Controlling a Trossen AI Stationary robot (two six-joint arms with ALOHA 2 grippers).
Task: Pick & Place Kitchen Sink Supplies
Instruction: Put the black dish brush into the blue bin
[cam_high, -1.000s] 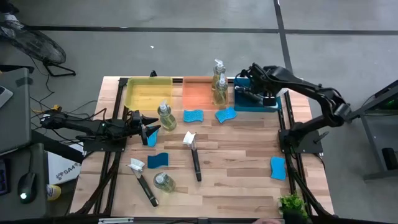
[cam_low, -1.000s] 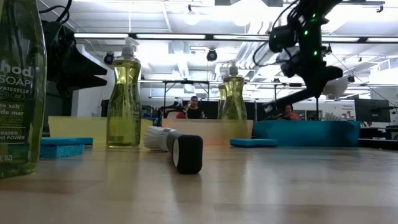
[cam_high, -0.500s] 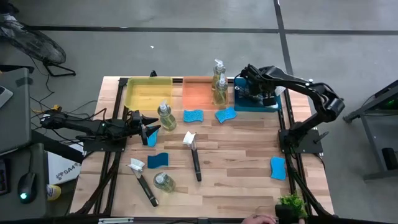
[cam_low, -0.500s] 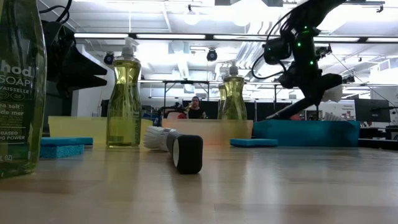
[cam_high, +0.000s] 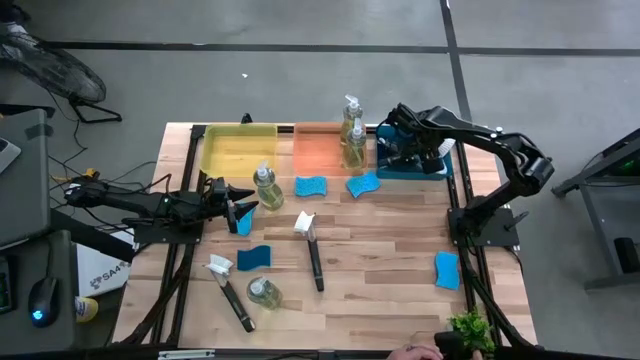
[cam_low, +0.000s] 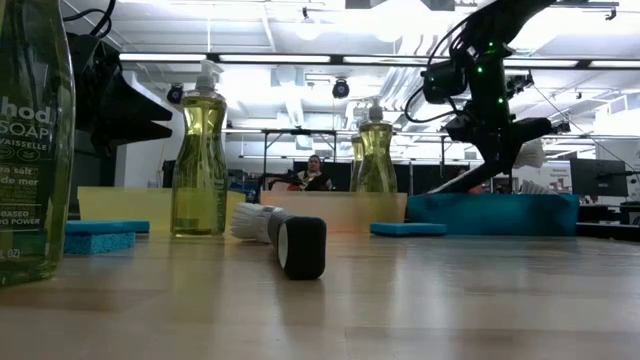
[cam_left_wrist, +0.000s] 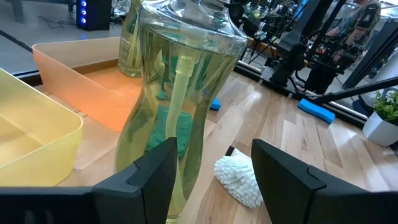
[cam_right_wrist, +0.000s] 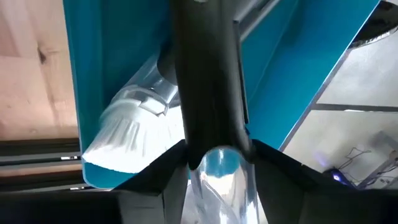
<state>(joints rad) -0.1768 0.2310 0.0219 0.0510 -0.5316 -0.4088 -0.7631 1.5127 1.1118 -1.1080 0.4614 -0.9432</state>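
My right gripper (cam_high: 408, 150) hangs over the blue tray (cam_high: 385, 170), shut on a dark-handled dish brush. A white brush head (cam_right_wrist: 118, 134) lies in the tray beside that handle; whose head it is, I cannot tell. My left gripper (cam_high: 240, 208) is open, level above the table. Its fingers stand just short of a clear soap bottle (cam_left_wrist: 180, 93) that stands upright on the wood. Two more brushes (cam_high: 312, 245) (cam_high: 230, 290) and several blue sponges (cam_high: 311, 186) lie on the table. Two bottles (cam_high: 352, 140) stand at the orange tray, and another (cam_high: 263, 292) is near the front. My right gripper pinches the brush between its two fingers, on a clear part (cam_right_wrist: 217, 168) at the near end of the dark handle (cam_right_wrist: 205, 74). The handle runs forward along the fingers and slants down into the blue tray (cam_low: 440, 185). Whether its far end rests there is hidden.
Yellow (cam_high: 215, 150), orange (cam_high: 310, 150) and blue trays line the far edge. A small green plant (cam_high: 470, 328) stands at the near right corner, with a person's hand (cam_high: 420, 352) beside it. A lone sponge (cam_high: 446, 270) lies at the right.
My right gripper has moved down and slightly toward the table's left, over the blue tray, carrying the brush with it. The brush handle now slants more steeply into the tray. My left arm has kept still.
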